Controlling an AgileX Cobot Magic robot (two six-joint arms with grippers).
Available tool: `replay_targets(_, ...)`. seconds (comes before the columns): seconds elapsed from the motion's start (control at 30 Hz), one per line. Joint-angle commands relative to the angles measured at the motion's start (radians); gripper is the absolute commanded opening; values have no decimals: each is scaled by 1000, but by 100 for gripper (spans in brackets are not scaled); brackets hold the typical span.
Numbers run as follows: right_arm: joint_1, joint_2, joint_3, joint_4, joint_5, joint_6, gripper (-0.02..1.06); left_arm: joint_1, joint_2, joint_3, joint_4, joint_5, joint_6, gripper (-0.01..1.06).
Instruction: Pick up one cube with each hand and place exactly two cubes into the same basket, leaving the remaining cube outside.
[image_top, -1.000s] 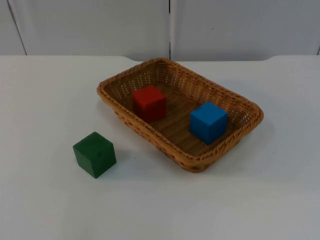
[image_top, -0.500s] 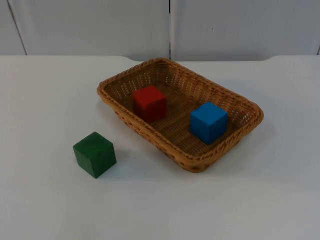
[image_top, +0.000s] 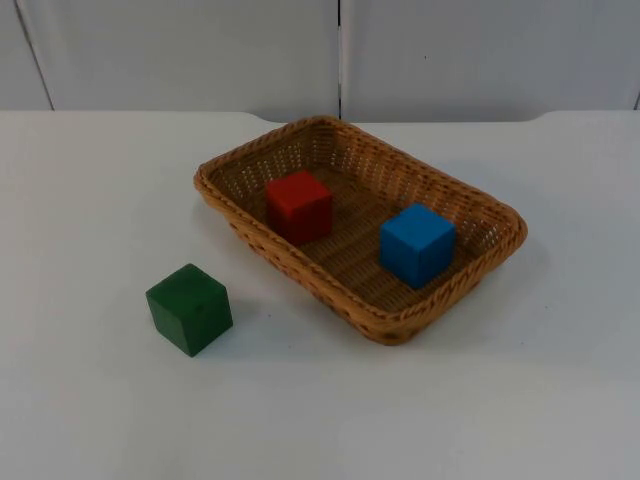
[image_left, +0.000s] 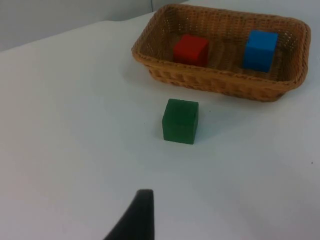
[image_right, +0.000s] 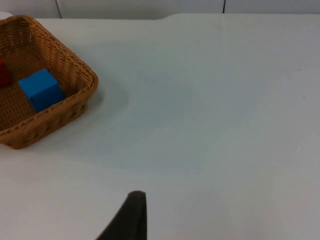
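A woven basket (image_top: 210, 185) stands at the table's middle, with a red cube (image_top: 299, 206) and a blue cube (image_top: 416, 243) resting apart on its floor. A green cube (image_top: 189, 308) sits on the table just outside the basket's left front side. In the left wrist view, my left gripper (image_left: 141, 216) hangs over bare table, well short of the green cube (image_left: 180, 120), with the basket (image_left: 210, 82) beyond it. My right gripper (image_right: 131, 216) waits over bare table to the right of the basket (image_right: 75, 107) and well away from the blue cube (image_right: 41, 90).
The white table (image_top: 520, 400) runs back to a grey partition wall (image_top: 200, 50). Open surface lies in front of the basket and to both sides of it.
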Motion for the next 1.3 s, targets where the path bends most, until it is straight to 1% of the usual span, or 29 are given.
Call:
replay_targets(0.0,-5,-3,4,3,-7,1,105,-4,-4,4,5,-2,-7,105)
replay_targets(0.7,-5,-3,4,3,-7,1,105,-4,-4,4,9,-2,-7,105)
replay_targets(0.8,-5,-3,4,3,-7,1,105,7,-4,4,9,-2,-7,105)
replay_targets(0.87,-5,-3,4,3,-7,1,105,27,-4,4,12,-2,-5,105)
replay_targets(0.97,-5,-3,4,3,-7,1,105,84,-4,4,12,-2,-5,105)
replay_targets(1.0,-5,-3,4,3,-7,1,105,84,-4,4,12,-2,-5,105)
replay_targets(1.1,-5,-3,4,3,-7,1,105,137,-4,4,12,-2,-5,105)
replay_targets(1.13,-5,-3,4,3,-7,1,105,137,-4,4,12,-2,-5,105)
replay_targets(1.23,-5,-3,4,3,-7,1,105,191,-4,4,12,-2,-5,105)
replay_targets(1.27,-5,-3,4,3,-7,1,105,220,-4,4,12,-2,-5,105)
